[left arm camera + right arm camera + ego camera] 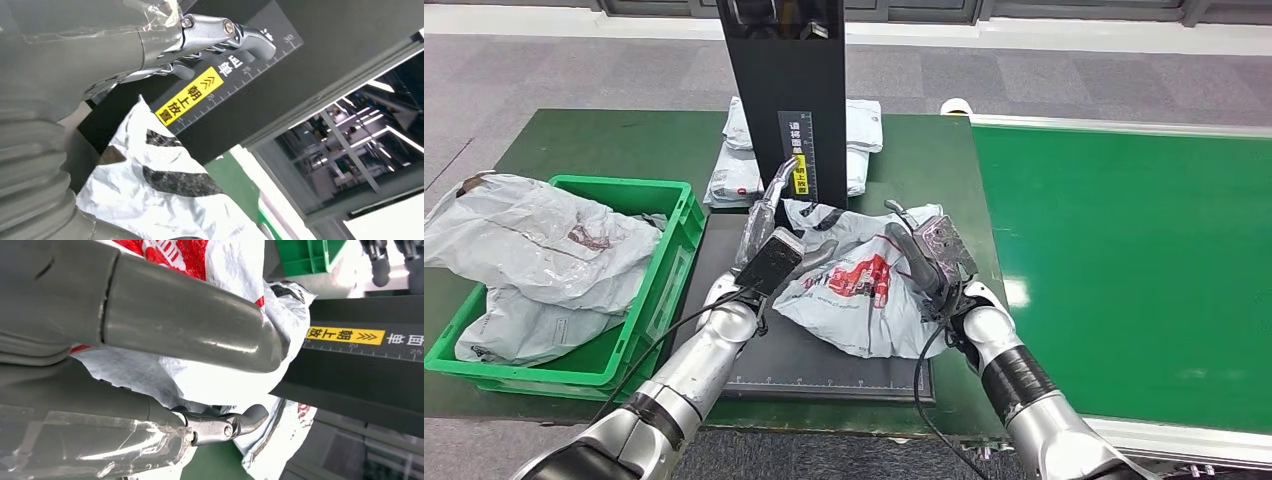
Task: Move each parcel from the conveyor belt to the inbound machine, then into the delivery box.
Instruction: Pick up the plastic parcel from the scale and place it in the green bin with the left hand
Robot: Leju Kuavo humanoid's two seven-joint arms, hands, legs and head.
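Two robot hands, left robot hand (776,232), right robot hand (929,255), flanking parcel (854,290), contact unclear

Even, bright overhead light; soft shadows. Glare patch on the conveyor belt (1014,292) near its edge. Head view sharp. Wrist views: near grey hand covers blurred, blown-out white corner in left wrist view.

dark green table (584,140), grey carpet floor (1064,80), white roll (956,106) beyond it
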